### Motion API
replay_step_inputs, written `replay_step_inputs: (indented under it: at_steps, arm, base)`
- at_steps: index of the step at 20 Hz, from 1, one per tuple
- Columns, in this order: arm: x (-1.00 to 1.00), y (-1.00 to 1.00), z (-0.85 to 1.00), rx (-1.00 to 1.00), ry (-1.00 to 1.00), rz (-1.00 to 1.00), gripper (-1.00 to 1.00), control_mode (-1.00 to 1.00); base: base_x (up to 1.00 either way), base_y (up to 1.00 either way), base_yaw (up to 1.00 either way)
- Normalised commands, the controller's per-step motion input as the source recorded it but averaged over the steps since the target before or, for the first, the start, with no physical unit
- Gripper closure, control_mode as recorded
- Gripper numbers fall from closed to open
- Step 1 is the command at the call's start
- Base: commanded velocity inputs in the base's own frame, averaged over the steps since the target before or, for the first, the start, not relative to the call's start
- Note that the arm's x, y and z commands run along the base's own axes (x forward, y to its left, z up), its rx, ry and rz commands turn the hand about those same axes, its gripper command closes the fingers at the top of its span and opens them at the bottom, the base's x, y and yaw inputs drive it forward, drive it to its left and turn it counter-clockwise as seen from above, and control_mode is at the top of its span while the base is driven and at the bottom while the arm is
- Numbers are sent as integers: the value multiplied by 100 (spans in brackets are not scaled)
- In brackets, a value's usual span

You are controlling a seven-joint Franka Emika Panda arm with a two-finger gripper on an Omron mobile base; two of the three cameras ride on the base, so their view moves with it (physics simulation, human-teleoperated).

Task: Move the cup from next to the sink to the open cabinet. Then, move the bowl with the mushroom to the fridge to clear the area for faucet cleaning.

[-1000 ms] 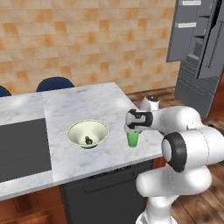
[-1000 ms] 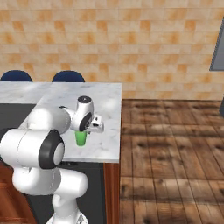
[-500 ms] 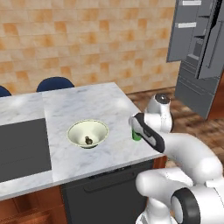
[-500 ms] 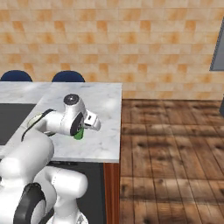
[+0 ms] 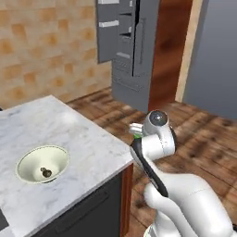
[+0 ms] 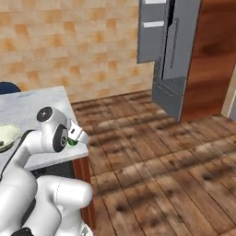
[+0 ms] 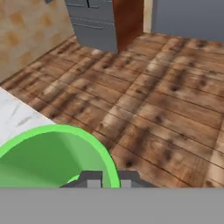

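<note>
My gripper is shut on the rim of a small green cup, held just past the right corner of the marble counter, over the wooden floor. In the right base view a sliver of the cup shows at the gripper. In the hand view the fingertips pinch the cup's wall. The cream bowl with the dark mushroom in it sits on the counter to the left; its edge shows in the right base view too. The grey fridge stands open ahead.
Wooden floor stretches between the counter and the fridge. A brown wood panel and a grey wall stand to the right of the fridge. A blue chair back is behind the counter.
The whole picture has swung right, so the fridge now stands ahead. The arm has carried the cup off the counter, past its right corner. The gripper stays shut on it.
</note>
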Motion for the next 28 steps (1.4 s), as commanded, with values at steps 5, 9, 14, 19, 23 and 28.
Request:
replay_step_inputs:
  at_steps: [5,9,14,19,23,28]
  arm:
    - [0,0,0,0,0,0,100,100]
    - [0,0,0,0,0,0,100,100]
    - [0,0,0,0,0,0,100,100]
    - [0,0,0,0,0,0,100,100]
    - [0,0,0,0,0,0,100,100]
    - [0,0,0,0,0,0,100,100]
  base:
    - [-18,1,-90]
    - [-9,-4,-89]
    - [-5,-16,-86]
    - [0,-35,-84]
    - [0,-43,-83]
    - [0,-42,-84]
